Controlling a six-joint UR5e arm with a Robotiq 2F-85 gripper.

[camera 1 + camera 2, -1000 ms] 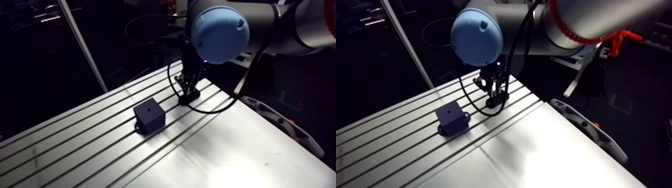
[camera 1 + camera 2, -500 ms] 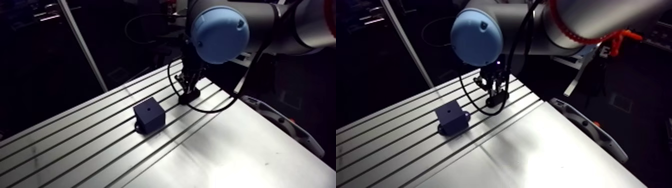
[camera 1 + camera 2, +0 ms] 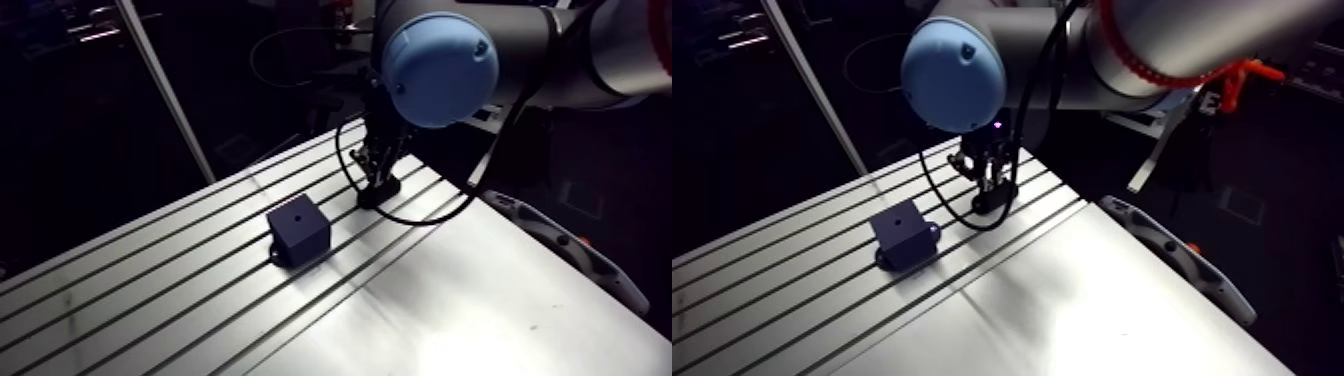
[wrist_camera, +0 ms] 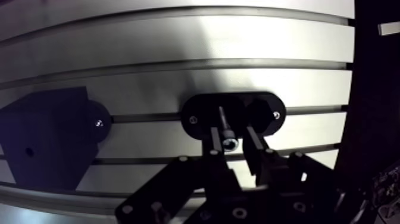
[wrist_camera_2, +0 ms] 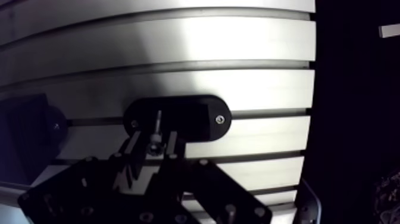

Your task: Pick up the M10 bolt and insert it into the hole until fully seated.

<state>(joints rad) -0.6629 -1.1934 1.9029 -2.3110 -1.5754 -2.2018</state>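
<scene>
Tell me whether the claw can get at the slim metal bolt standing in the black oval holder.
Probably yes. The claw hangs right over the slim metal bolt in its black oval holder, a finger on either side, nothing between. The dark cube block sits aside.

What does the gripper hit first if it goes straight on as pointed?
Probably the black oval holder: the gripper points down at it, open fingers either side of the M10 bolt standing in it, so the fingertips should reach the holder's top first. Remaining height is unclear.
</scene>
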